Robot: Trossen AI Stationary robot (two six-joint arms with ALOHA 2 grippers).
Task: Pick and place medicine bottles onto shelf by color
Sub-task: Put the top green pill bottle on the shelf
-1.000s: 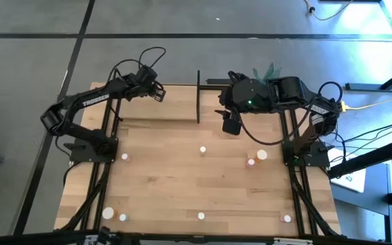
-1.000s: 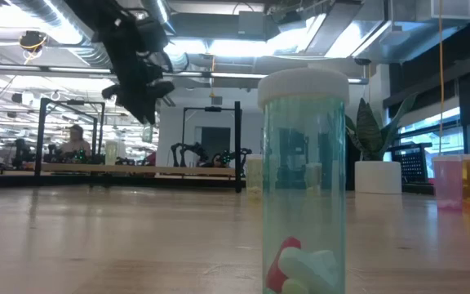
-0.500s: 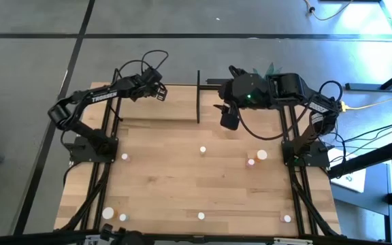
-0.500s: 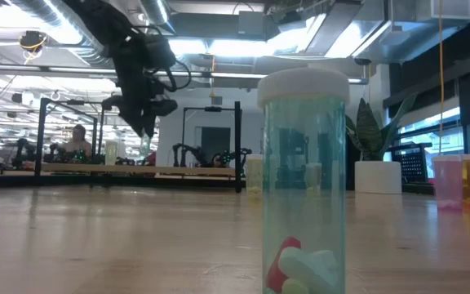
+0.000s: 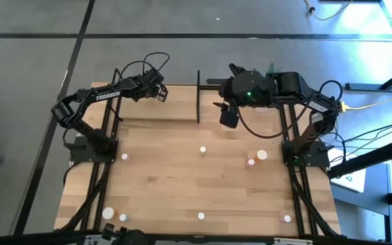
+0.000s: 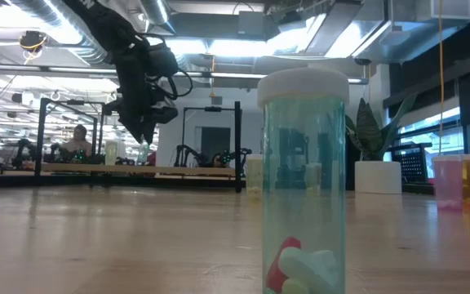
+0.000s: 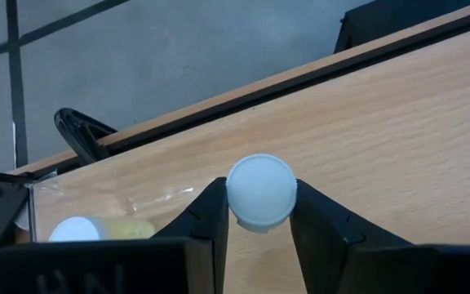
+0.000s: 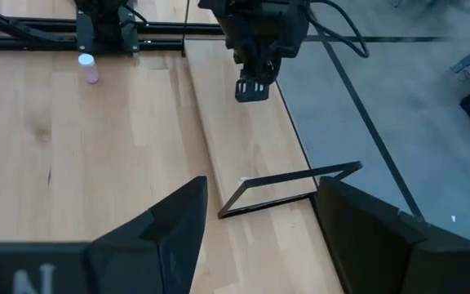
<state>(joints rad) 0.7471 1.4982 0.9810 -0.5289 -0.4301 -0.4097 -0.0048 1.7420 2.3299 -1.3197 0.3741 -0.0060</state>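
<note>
Left claw (image 7: 255, 214) now farther over the shelf (image 7: 365, 131), clamped on white-capped bottle (image 7: 260, 192) between its fingers.

Two black metal robot arms, left arm (image 5: 90, 101) with white letters, right arm (image 5: 288, 88) with a green light and looping black cables.

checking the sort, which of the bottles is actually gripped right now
The white-capped bottle clamped between the left gripper fingers, held above the shelf. Every other bottle, like the pink one, stands free on the table, except a yellowish one already on the shelf.
</note>
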